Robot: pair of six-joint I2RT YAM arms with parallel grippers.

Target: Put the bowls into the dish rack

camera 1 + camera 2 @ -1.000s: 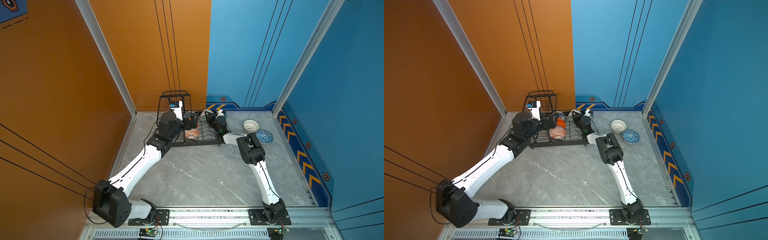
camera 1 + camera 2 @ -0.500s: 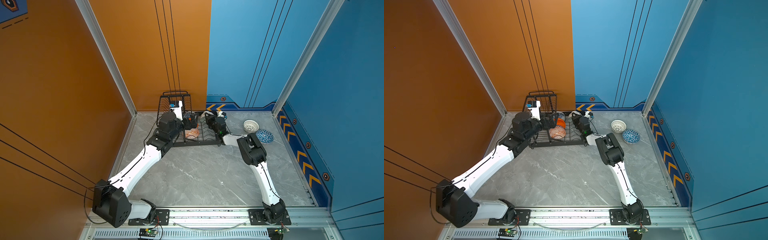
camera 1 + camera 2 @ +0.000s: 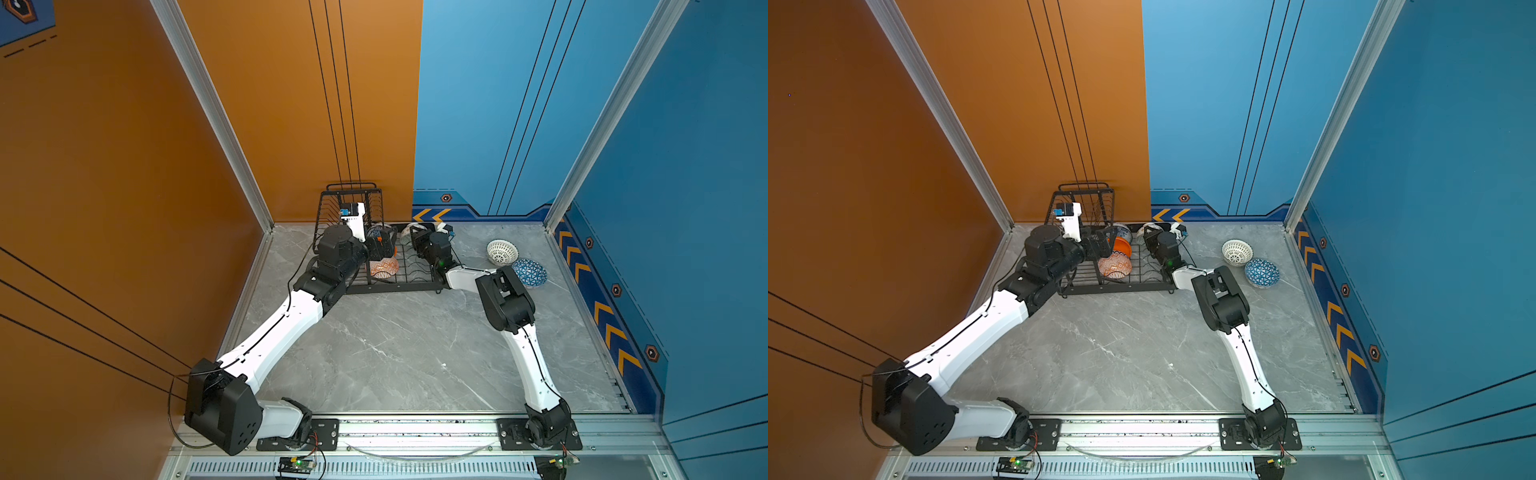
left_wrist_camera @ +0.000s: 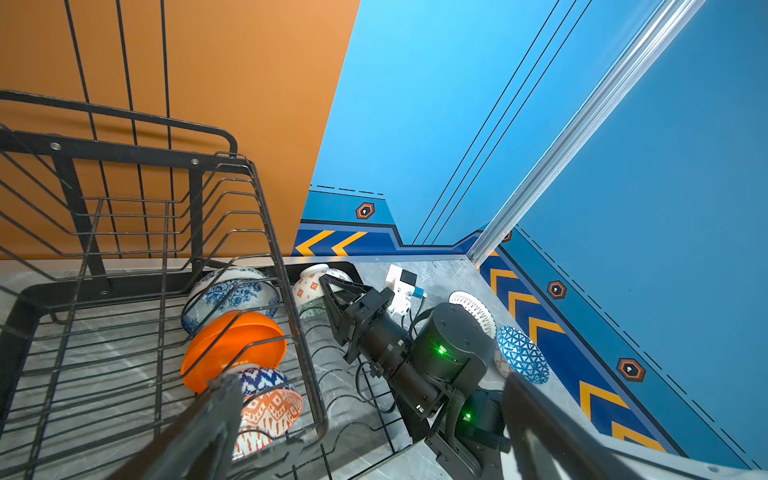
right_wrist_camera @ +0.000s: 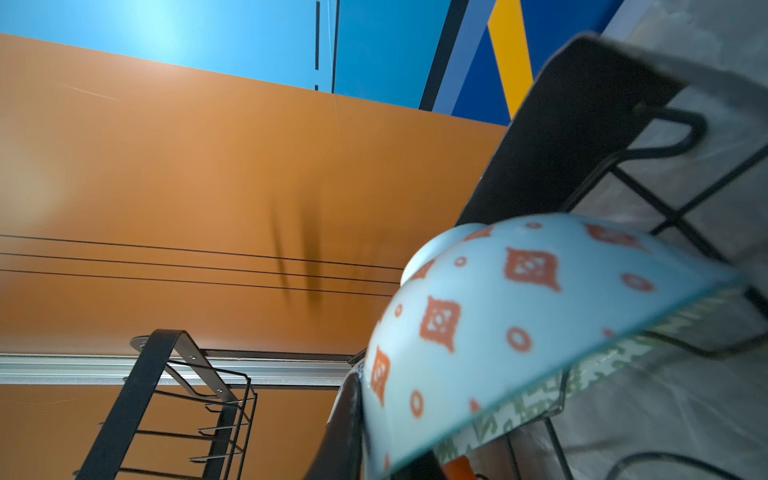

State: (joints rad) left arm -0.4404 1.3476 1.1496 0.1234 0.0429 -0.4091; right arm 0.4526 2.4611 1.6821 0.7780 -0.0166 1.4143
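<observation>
While our left gripper (image 3: pixel 1101 245) hangs wide open and empty over the dish rack (image 3: pixel 1117 289), we cannot tell whether our barely parted right gripper (image 4: pixel 328 284) pinches the pale green bowl (image 5: pixel 498 324) in the rack's far corner.

In a top view the left gripper (image 3: pixel 380 248) hid nearly all of the orange bowl (image 4: pixel 232 345). The right gripper (image 4: pixel 328 291) was too small there to tell whether it gripped the pale bowl (image 5: pixel 498 324), which the right wrist view's edge cut off. The left fingers (image 4: pixel 208 428) showed blurred.
</observation>
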